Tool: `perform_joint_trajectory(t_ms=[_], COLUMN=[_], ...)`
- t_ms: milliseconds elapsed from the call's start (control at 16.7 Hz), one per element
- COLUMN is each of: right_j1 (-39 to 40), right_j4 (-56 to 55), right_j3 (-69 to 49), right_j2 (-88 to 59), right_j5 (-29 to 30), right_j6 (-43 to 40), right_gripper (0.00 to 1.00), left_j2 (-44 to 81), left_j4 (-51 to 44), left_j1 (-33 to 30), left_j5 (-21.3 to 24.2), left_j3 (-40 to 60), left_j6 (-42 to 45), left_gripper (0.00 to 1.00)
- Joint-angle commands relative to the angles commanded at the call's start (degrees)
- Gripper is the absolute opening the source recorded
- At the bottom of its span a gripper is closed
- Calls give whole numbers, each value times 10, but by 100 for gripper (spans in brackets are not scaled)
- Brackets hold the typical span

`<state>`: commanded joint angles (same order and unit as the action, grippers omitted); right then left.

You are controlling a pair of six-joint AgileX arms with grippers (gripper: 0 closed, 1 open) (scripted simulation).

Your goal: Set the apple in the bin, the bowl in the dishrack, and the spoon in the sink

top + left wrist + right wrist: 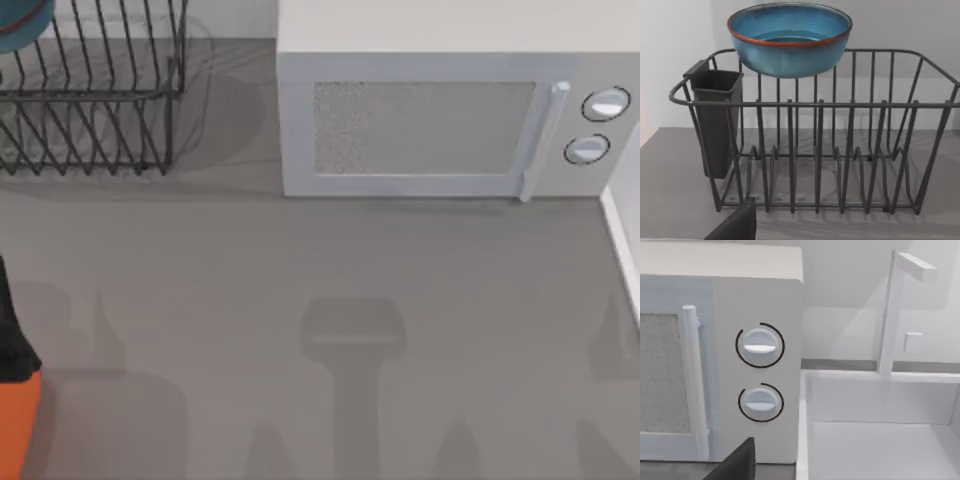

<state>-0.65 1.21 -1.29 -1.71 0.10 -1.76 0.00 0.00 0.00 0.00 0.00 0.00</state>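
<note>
The teal-blue bowl [789,42] with its reddish rim sits upright at the height of the black wire dishrack's [840,150] top rail, over its far side; I cannot tell whether it rests on the wires. From above, the bowl [22,25] is at the table's far left corner, over the dishrack [100,110]. A dark part of my left gripper [735,225] faces the rack from the front. A dark part of my right gripper [737,462] faces the microwave's knobs and the white sink [880,440]. The orange bin [18,425] is at the near left edge. The apple and the spoon are out of view.
A white microwave [430,130] stands at the back, right of the rack. A black cutlery cup [715,120] hangs on one end of the rack. A white faucet [895,315] rises behind the sink, whose rim [625,240] lines the right edge. Arm shadows fall on the grey tabletop [320,300].
</note>
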Motion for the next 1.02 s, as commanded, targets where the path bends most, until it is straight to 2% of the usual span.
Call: perform_joint_trajectory(t_ms=[180,360,840,1020], right_j1=[-22,-53,-155,-191], right_j4=[47,120,373,457], right_j3=[-48,-117,-331,-405], right_j2=[-66,-171,-530,-649], right_j5=[1,0,-4,-4], right_j6=[-72,-199,-676,-831], right_gripper=[100,100,100,100], left_j2=[0,0,0,0], left_j4=[0,0,0,0], left_j1=[0,0,0,0], left_j5=[0,0,0,0], left_j3=[0,0,0,0], left_j6=[0,0,0,0], left_gripper=[100,100,100,100])
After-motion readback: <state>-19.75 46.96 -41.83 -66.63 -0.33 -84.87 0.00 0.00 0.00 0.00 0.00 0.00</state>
